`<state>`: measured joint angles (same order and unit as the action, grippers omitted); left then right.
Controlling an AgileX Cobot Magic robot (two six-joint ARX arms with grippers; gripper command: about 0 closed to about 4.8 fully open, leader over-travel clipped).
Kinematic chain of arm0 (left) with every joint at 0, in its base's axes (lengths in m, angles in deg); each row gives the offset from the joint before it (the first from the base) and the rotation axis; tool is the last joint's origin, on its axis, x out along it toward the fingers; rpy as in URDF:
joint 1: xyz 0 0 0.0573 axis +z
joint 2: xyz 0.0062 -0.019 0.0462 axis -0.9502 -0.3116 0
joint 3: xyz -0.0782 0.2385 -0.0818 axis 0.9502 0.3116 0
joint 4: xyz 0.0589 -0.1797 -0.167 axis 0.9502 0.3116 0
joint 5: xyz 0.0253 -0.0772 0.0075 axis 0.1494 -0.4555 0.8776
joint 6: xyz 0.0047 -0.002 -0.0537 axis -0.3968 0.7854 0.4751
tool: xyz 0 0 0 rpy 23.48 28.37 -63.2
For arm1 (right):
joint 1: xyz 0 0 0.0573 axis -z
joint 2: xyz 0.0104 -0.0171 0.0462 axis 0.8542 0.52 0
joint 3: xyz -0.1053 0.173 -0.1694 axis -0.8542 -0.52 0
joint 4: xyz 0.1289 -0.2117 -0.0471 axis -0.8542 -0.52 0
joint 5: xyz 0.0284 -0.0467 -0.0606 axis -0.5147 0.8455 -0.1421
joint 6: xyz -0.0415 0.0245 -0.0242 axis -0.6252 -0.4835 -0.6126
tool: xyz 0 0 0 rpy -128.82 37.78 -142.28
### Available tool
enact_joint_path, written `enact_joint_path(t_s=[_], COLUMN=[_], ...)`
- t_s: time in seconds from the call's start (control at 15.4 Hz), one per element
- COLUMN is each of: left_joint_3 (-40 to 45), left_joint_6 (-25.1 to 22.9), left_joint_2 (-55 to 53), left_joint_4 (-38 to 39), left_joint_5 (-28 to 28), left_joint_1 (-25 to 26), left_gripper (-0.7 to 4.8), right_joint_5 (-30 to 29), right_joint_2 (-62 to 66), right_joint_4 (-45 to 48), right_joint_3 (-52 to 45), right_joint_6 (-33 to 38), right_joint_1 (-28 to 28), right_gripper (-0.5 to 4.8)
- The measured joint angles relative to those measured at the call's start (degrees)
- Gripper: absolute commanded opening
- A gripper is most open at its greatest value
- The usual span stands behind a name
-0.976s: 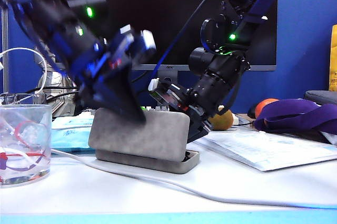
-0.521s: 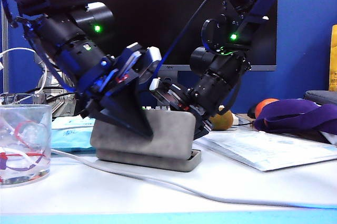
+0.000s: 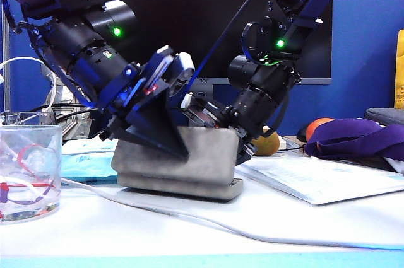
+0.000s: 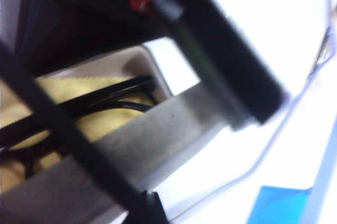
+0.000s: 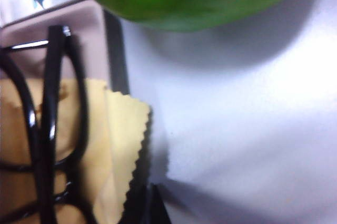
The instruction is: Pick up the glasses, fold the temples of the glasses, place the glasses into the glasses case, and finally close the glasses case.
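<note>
Grey felt case: the glasses case [image 3: 180, 162] sits on the white bench [image 3: 208, 236] at centre, its lid standing well open, with the inside uncovered on the far side.
Glasses: you can see the glasses [image 4: 79, 109] lying inside on the tan lining in both wrist views, their temples [image 5: 52, 108] folded across the frame.
Step in hand: closing the case; picking, folding and placing look done to you.
Left end effector: the left end effector [image 3: 154, 132] bears on the lid from about 10 o'clock of the case; its jaws are together.
Right end effector: the right end effector [image 3: 224, 130] sits at the case's 2 o'clock corner with its jaws together, holding nothing you can see.
Next move: press the lid down evenly until the seam meets; judge the far side first, since the case is still open there.
Risk: the yellow cloth [image 5: 124, 145] pokes past the case edge and may catch in the seam.
Edges: a white cable [image 3: 189, 217] runs along the bench at 6 o'clock of the case, a clear cup [image 3: 28, 173] stands well apart at 9 o'clock, and papers [image 3: 315, 180] lie just beside it at 3 o'clock.
Open room: the bench front is mostly bare; you have space to withdraw upward.
</note>
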<state>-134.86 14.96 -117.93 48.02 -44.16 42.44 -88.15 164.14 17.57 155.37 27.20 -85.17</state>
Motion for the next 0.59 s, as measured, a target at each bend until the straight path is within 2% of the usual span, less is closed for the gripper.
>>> enact_joint_path(t_s=[0.33,0.59], left_joint_3=[-0.1,-0.1], left_joint_6=[1.5,1.4], left_joint_2=[2.5,2.6], left_joint_4=[-1.5,1.7], left_joint_5=[-1.2,-0.9], left_joint_1=[0.0,0.0], left_gripper=[-0.05,-0.05], right_joint_5=[0.3,0.1], right_joint_2=[0.0,0.0], right_joint_4=[-0.9,-1.3], right_joint_3=[0.0,-0.1], right_joint_6=[-0.3,-0.3], right_joint_1=[-0.2,-0.3], right_gripper=[-0.01,-0.01])
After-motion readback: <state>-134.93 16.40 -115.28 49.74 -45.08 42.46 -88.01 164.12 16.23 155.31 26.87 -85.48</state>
